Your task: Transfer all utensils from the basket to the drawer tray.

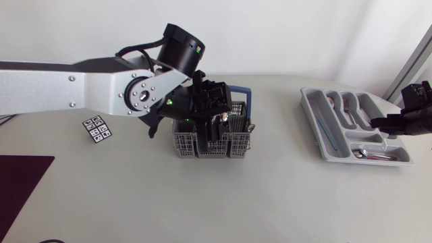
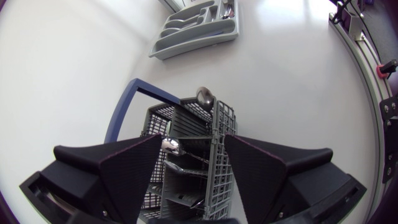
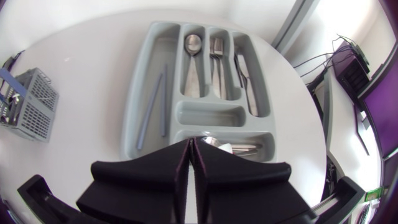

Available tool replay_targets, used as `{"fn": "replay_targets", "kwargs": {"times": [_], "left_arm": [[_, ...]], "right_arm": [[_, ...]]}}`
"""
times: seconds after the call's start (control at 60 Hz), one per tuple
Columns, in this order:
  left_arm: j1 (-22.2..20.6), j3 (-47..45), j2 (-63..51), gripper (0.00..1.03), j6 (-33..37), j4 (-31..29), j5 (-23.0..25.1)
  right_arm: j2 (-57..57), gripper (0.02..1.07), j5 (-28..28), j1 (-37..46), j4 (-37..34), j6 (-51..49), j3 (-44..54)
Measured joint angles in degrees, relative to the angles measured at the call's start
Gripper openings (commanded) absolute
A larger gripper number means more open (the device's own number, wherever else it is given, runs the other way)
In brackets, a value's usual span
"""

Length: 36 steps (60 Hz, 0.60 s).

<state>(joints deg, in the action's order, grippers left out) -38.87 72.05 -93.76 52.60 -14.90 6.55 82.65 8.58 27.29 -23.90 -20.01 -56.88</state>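
Observation:
The grey mesh basket point(image 1: 202, 145) with a blue handle point(image 2: 124, 102) stands mid-table. Spoons stand inside it: one bowl point(image 2: 205, 96) sticks up at the far side, another point(image 2: 172, 146) lies between the dividers. My left gripper point(image 1: 214, 116) hangs right over the basket, open, its fingers point(image 2: 134, 165) straddling the compartments with nothing gripped. The grey drawer tray point(image 1: 310, 108) lies at the right, holding a spoon point(image 3: 193, 59), a fork point(image 3: 217, 59), knives point(image 3: 245, 81) and a blue stick point(image 3: 163, 99). My right gripper point(image 3: 191, 168) is shut and empty just above the tray's near edge point(image 3: 134, 118).
A small black-and-white marker card point(image 1: 97, 128) lies left of the basket. A dark mat point(image 1: 20, 175) covers the table's front left corner. Bare tabletop stretches between basket and tray.

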Motion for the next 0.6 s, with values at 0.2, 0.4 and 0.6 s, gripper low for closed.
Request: {"fn": "replay_targets", "kwargs": {"times": [0.2,0.4,0.6], "left_arm": [[0.0,0.0,0.0,0.72,-0.2,0.0,-0.2],[-0.2,0.0,0.0,0.72,-0.2,0.0,-0.4],[-0.2,0.0,0.0,0.72,-0.2,0.0,-0.4]], "right_arm": [[6.4,0.08,-3.0,2.6,7.1,-1.2,0.4],[13.7,0.26,-5.9,3.1,11.0,-1.3,0.4],[14.2,0.55,-6.5,1.1,11.5,-1.3,0.4]]}}
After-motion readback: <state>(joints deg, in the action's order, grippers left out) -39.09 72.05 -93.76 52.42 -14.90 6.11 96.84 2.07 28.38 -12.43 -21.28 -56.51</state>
